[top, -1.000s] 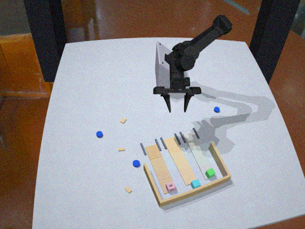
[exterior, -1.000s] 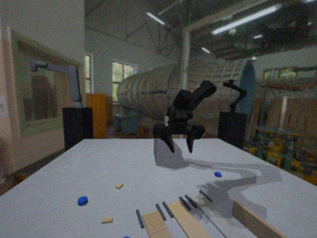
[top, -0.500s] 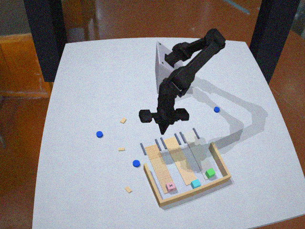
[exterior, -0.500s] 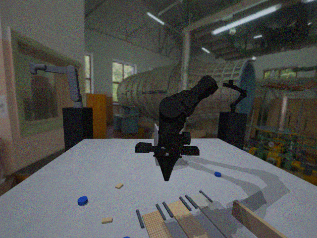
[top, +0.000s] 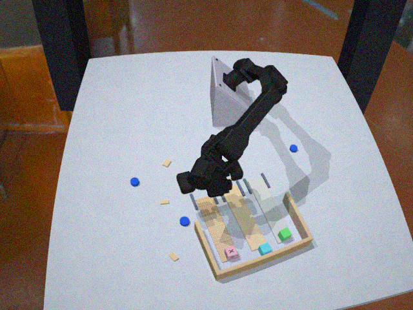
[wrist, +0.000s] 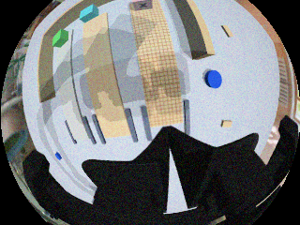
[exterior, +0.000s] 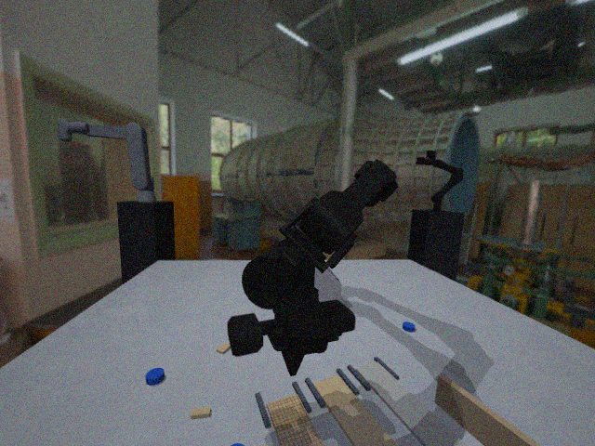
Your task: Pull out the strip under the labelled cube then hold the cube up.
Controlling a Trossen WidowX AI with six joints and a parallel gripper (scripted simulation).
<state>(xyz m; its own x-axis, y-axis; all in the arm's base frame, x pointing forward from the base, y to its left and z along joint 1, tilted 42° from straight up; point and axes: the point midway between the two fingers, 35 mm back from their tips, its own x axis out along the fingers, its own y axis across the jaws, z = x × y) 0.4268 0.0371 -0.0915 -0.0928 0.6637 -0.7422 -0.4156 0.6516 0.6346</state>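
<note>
Table (top: 116,116) is white, arm reaches from its grey wedge base (top: 221,103) toward the wooden tray (top: 257,263).

Left of the tray, top view: blue disc (top: 134,181) sits well apart; small tan chips at (top: 166,163), (top: 164,201) and (top: 173,256); second blue disc (top: 184,221) just beside the tray's left wall.

Gripper (exterior: 293,368) hangs above the open end of the tray, over the near ends of the strips. Fingers are fully together, closed to a single point in the exterior view, nothing between them. Tip is clear of the table, not touching any strip.

Tray is three-walled, open toward the arm. Short dark grey bars (top: 193,201) lie on the table at the open end, flanking the strip ends.

Strips, left to right in top view:
- checked tan strip (top: 213,227), pink cube marked X (top: 231,252) resting on its far end, close to the tray's end wall. That's the labelled cube.
- plain tan strip (top: 244,223), cyan cube (top: 264,248) at its far end.
- pale translucent strip (top: 266,206), green cube (top: 284,234) on its far end, near the right wall.

All three strips stick out past the tray's open side. Arm shadow falls across them.

Right of the arm: third blue disc (top: 293,148), alone, well apart from the tray.

Wrist view: closed fingers point at the near end of the checked strip; pink cube at top centre.
</note>
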